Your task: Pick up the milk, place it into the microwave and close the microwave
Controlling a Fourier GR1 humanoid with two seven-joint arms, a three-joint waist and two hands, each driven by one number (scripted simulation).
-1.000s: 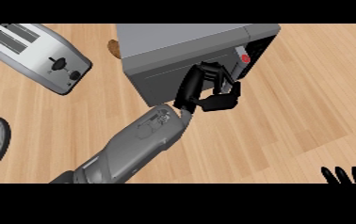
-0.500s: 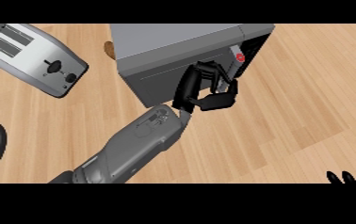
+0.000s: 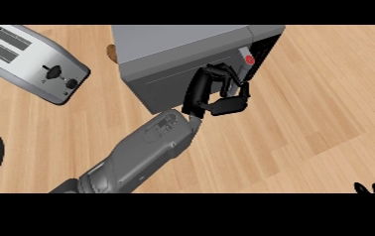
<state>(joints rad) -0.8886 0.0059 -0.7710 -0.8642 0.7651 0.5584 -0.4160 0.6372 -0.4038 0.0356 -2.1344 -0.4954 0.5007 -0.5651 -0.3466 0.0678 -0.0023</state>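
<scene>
The microwave (image 3: 172,44), a grey box, stands on the wooden surface (image 3: 293,131) with its door face turned towards the bottom, slightly to the right. Its control strip, with a red button (image 3: 249,60), is at the right end of that face. The left hand (image 3: 219,95) lies against the door's right part, just beside the strip. Its fingers (image 3: 207,77) arch up and bend over towards the thumb, curled, and nothing shows between them. The grey left forearm (image 3: 143,155) runs down from the hand to the lower left. The door looks close to flush with the body, though from this angle I cannot tell if it is fully shut.

The milk is hidden from view.

A silver toaster (image 3: 40,64) lies well apart at the left. A small brown object (image 3: 111,52) peeks out behind the microwave's left corner. The right hand (image 3: 364,188) rests at the lower right corner, with only its upright fingertips in view.
</scene>
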